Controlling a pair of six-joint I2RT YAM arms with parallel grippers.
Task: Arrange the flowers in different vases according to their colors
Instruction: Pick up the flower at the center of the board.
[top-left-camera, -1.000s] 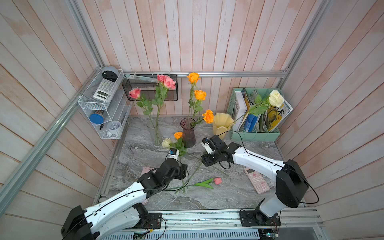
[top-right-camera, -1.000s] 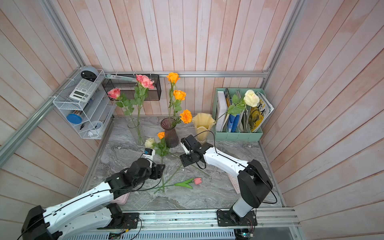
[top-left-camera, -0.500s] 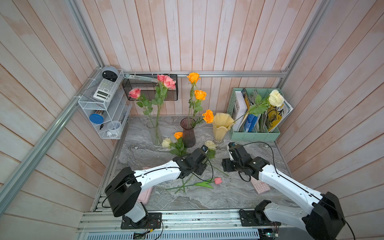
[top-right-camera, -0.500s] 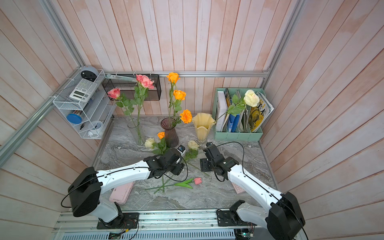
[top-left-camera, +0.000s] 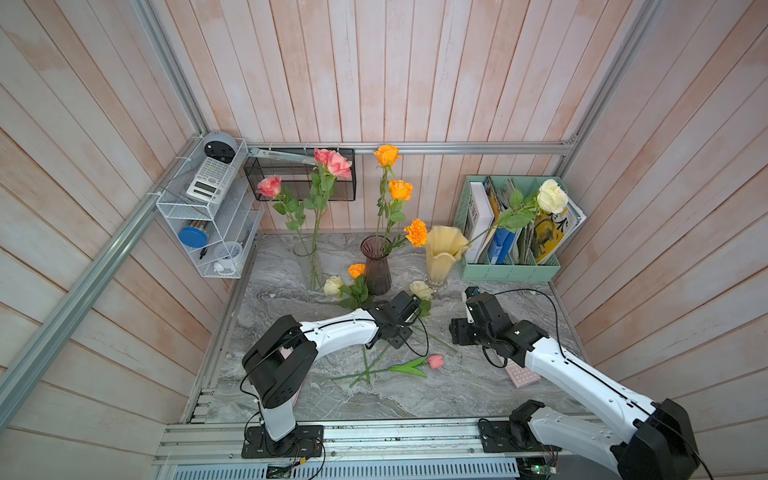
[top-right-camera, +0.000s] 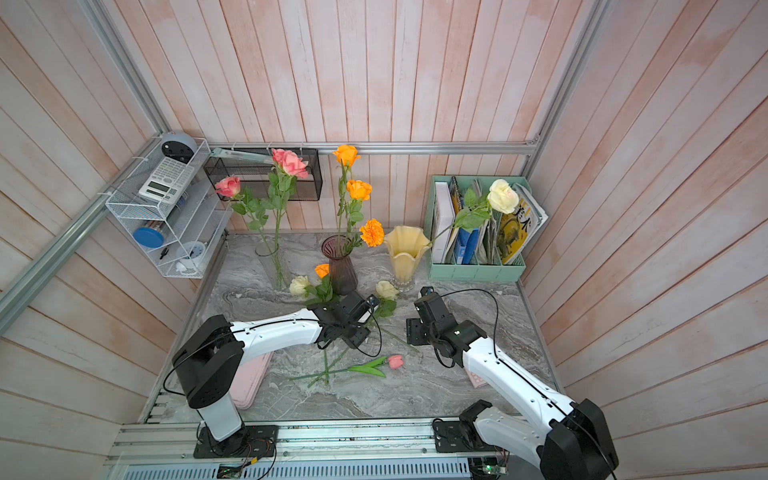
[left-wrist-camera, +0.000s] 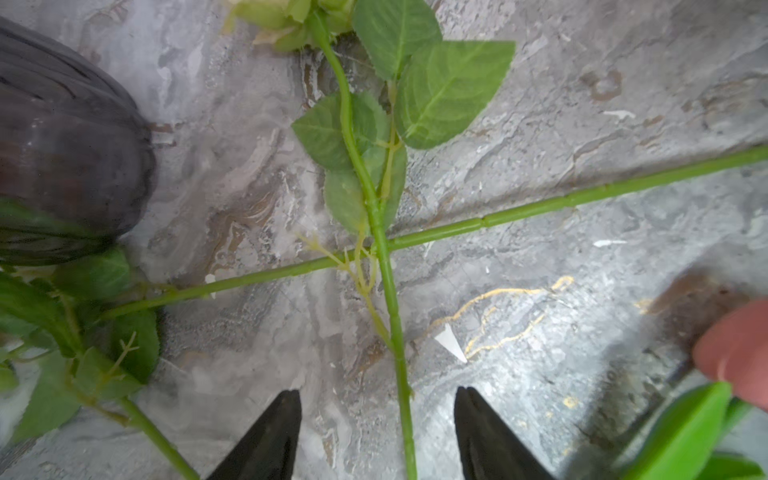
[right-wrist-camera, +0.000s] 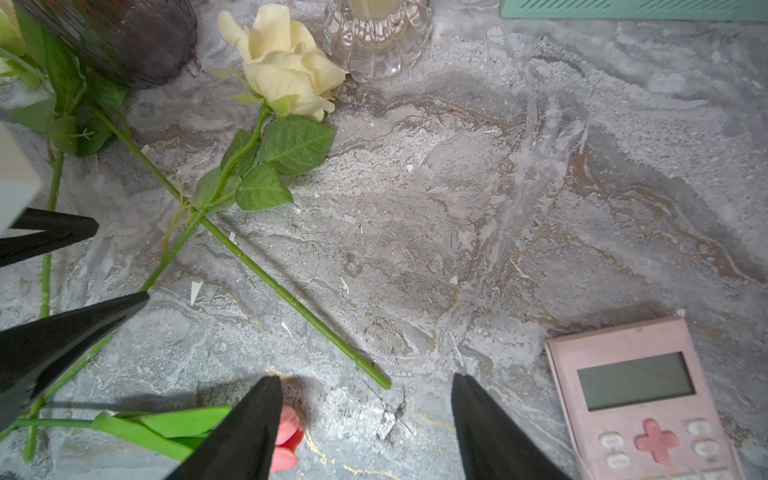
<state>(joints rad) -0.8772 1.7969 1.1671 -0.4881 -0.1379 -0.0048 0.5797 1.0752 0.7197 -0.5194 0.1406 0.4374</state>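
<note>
A cream rose (top-left-camera: 421, 289) lies on the marble in front of the pale yellow vase (top-left-camera: 442, 253). My left gripper (left-wrist-camera: 377, 392) stands open astride the rose's green stem (left-wrist-camera: 390, 291), neither finger touching it. My right gripper (right-wrist-camera: 365, 378) hovers open and holds nothing, with a pink tulip (right-wrist-camera: 286, 436) beside one finger. Another cream rose (top-left-camera: 333, 285) and an orange rose (top-left-camera: 356, 270) lie by the dark purple vase (top-left-camera: 376, 266), which holds orange flowers. Pink roses stand in the clear glass vase (top-left-camera: 309, 262). One cream rose (top-left-camera: 552, 196) leans out of the yellow vase.
A mint-green file holder (top-left-camera: 511, 266) stands at the back right and a pink calculator (right-wrist-camera: 636, 395) lies near my right arm. A white wire shelf (top-left-camera: 208, 224) and a black mesh basket (top-left-camera: 299, 174) hang on the walls. A pink flat thing (top-right-camera: 249, 382) lies under my left arm.
My left arm swung from the front left over to the cream rose's stem and its jaws have narrowed a little. My right arm drew back to the right, away from that rose.
</note>
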